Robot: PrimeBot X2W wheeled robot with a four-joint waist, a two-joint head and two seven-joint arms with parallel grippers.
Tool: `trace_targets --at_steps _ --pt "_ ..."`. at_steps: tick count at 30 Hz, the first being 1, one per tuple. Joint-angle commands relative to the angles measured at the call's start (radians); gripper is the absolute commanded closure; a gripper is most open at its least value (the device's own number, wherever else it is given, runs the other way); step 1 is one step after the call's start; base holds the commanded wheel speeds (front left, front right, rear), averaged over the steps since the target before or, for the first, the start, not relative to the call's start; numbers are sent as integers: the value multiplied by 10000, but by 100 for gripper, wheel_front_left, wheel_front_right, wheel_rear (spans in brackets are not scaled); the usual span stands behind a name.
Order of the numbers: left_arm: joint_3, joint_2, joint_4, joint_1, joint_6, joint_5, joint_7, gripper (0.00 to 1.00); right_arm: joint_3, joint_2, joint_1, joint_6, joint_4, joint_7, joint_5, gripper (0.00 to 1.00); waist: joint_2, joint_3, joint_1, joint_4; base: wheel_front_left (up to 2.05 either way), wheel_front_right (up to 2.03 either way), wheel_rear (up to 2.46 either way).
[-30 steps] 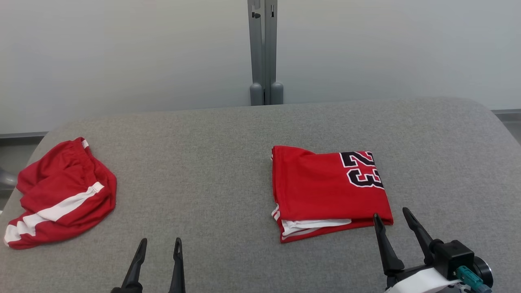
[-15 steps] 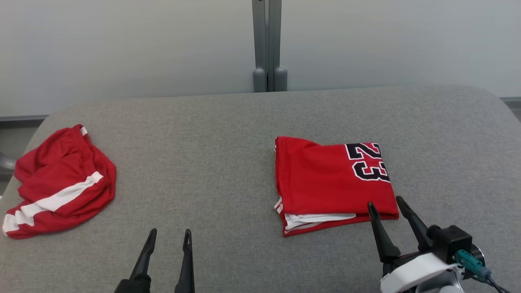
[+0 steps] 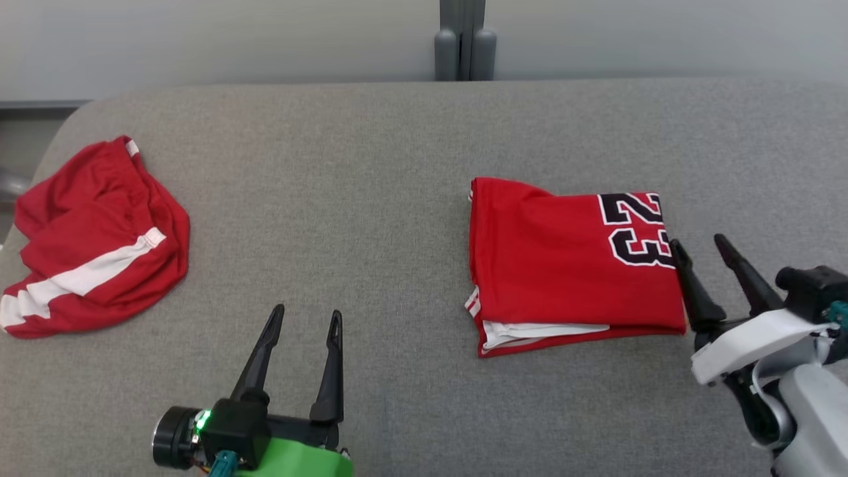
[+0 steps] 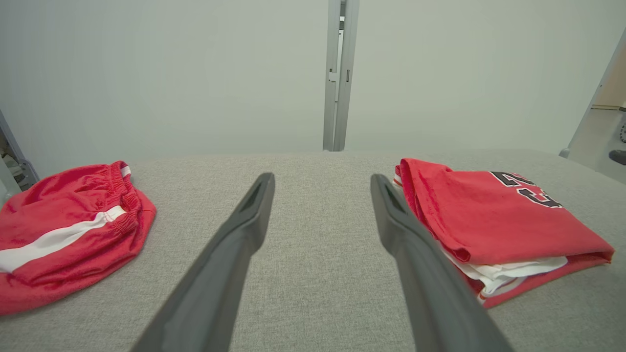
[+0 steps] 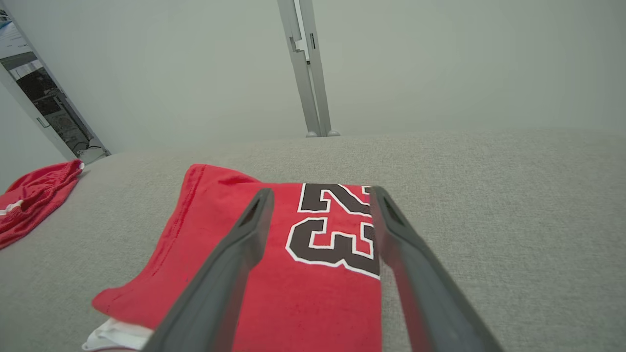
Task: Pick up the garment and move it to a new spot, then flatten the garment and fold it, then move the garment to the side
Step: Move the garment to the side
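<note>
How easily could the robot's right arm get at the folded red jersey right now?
Probably easily: its jaws stand open at the numbered right edge of the folded jersey, with nothing in the way.

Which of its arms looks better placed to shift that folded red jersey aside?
Right, probably. The right gripper stands open at the right edge of the folded jersey, while the left gripper, also open, hangs over the table apart from it.
</note>
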Motion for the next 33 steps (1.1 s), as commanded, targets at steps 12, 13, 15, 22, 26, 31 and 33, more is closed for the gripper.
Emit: trace_targets --at_steps 12,13,15,22,26,31,33 --pt "-239 15 19 -1165 -116 -149 -1 0 2286 -2170 -1934 -7 1186 1053 3906 0 0 2030 0 368 0 0 0" --pt "-282 15 16 -1225 -110 -148 -1 0 2383 -2281 -2024 -7 1255 1060 4057 0 0 2090 0 374 0 0 0" --pt "-377 15 19 -1355 -127 -145 -1 0 2616 -2417 -2184 -7 1386 1106 4374 0 0 2214 0 391 0 0 0" --pt "-503 15 66 -1642 -176 -97 -1 0 3660 -2652 -2676 -5 1541 1337 5152 0 0 2579 0 386 0 0 0" --pt "-504 15 100 -1712 -200 -53 -1 0 4302 -2825 -2846 -4 1379 1223 5441 100 0 2661 0 349 0 0 0" --pt "-458 15 -33 -1812 -263 35 -1 0 4837 -3444 -3642 -14 1443 781 5343 100 0 2926 0 123 0 0 0" --pt "-485 15 -88 -1905 -331 47 -1 0 4939 -3613 -4064 -13 1482 665 5254 100 0 3119 0 36 0 0 0"
